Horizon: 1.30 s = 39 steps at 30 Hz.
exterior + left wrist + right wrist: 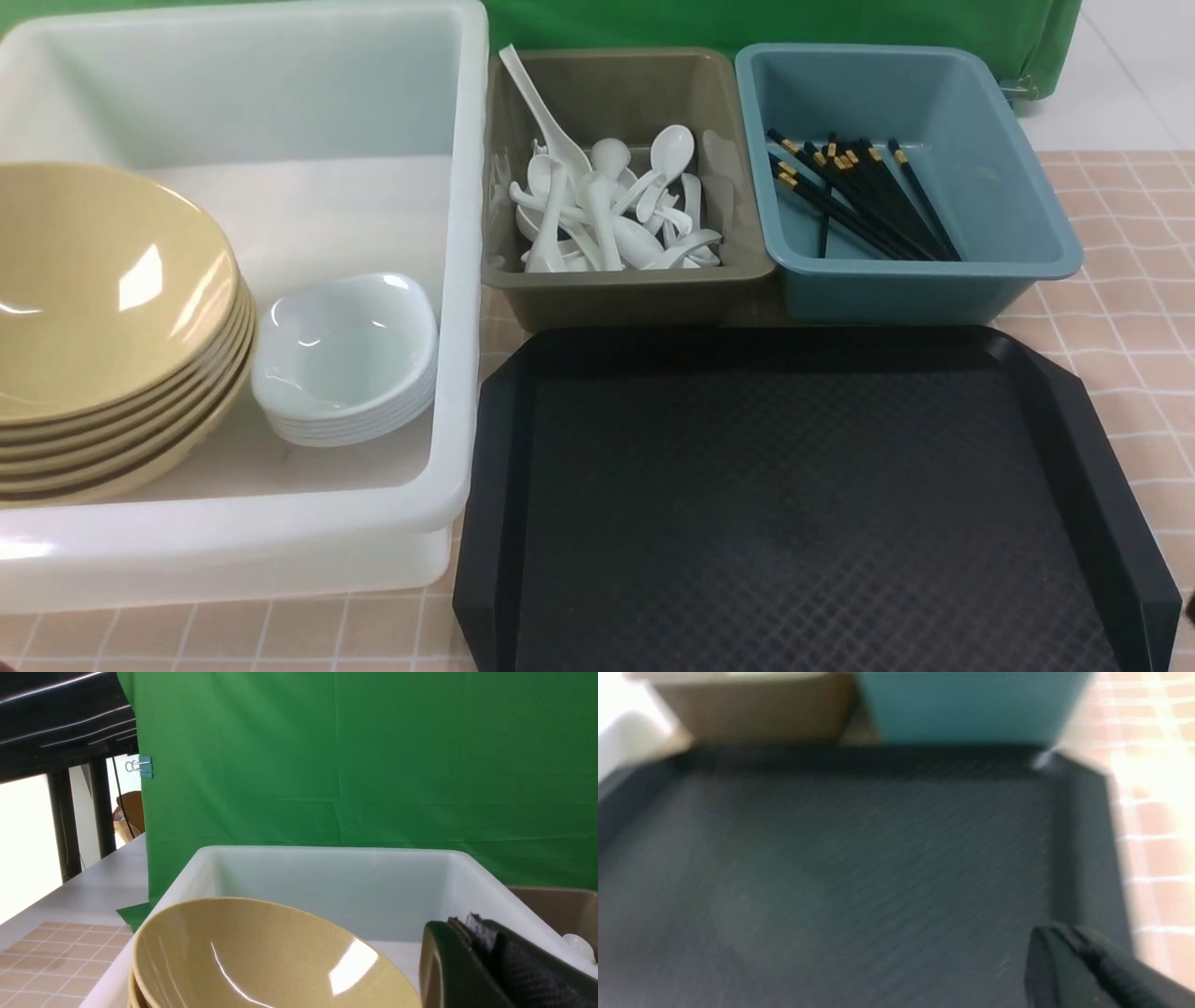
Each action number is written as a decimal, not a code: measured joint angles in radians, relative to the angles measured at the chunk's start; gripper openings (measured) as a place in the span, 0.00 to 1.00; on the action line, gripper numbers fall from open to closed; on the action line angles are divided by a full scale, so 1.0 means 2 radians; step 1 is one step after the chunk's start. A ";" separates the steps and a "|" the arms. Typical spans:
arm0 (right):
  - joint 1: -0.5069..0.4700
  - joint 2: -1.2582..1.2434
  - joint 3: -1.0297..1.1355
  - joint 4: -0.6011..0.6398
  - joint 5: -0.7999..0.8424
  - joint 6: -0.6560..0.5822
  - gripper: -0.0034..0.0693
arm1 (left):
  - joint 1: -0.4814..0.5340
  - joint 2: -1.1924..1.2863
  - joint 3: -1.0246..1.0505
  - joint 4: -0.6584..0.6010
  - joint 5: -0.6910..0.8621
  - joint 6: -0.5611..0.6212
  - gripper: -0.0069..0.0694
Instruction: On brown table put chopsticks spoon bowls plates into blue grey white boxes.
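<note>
front view: black tray (803, 504) sits before grey bin (627, 280) and blue bin (910, 280); hand states unclear.

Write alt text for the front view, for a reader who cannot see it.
An empty black tray sits on the brown table; behind it a grey bin holds white spoons and a blue bin holds black chopsticks. On the left, a white tub holds stacked tan bowls and small white plates.
</note>
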<state>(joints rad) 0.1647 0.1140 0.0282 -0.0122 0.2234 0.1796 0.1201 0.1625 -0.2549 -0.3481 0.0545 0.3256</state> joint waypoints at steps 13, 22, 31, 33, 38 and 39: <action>-0.107 -0.063 0.000 0.000 0.040 -0.086 0.12 | 0.000 0.000 0.000 0.000 0.000 0.000 0.09; -0.107 -0.063 0.000 0.000 0.041 -0.093 0.13 | 0.000 0.000 0.000 0.000 0.000 0.000 0.09; -0.107 -0.063 0.000 0.000 0.041 -0.093 0.14 | 0.000 0.000 0.000 0.000 0.000 0.000 0.09; -0.107 -0.063 0.000 0.000 0.041 -0.093 0.14 | 0.000 0.000 0.000 0.000 0.000 0.000 0.09; -0.107 -0.063 0.000 0.000 0.042 -0.093 0.15 | -0.041 -0.048 0.027 0.000 -0.011 0.000 0.09; -0.107 -0.063 0.000 0.000 0.042 -0.093 0.15 | -0.049 -0.060 0.035 0.000 -0.011 0.000 0.09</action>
<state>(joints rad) -0.0483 -0.0116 0.0282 -0.0122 0.3064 -0.0072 0.0227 0.0426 -0.1844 -0.3481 0.0326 0.3255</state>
